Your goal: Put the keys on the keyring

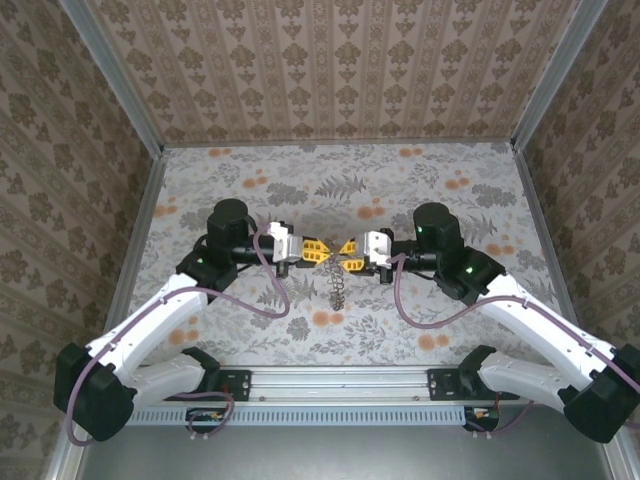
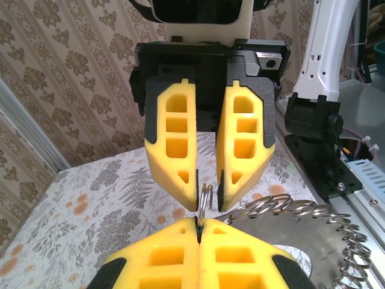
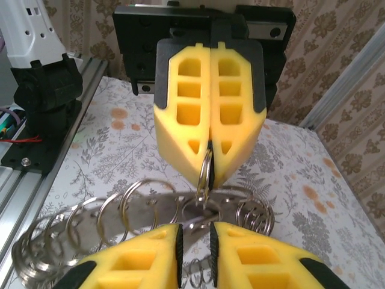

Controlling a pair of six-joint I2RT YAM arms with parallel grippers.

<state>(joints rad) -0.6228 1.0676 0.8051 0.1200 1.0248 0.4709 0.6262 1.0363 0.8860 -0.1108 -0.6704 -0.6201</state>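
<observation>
The keyring is a small silver split ring, held up above the flowered table near its middle, right where your two grippers meet tip to tip. Your left gripper has its yellow fingers pressed together with no gap, and the ring's edge is pinched in the seam between them. From the right wrist you see the same grip head-on: the left gripper clamps the keyring, which hangs upright and edge-on from its tips. Your right gripper faces it with its jaws parted by a narrow slot, and the ring stands in that slot. You cannot tell whether either pad of the right gripper touches the metal. In its own view the right gripper shows that same slim gap between its fingers. A flat metal plate with many silver rings along its edge trails from the keyring toward the arm bases, and it curls off to the left in the right wrist view. From above, your left gripper and right gripper nearly touch, with the plate and its rings dangling toward the near edge between the arms
</observation>
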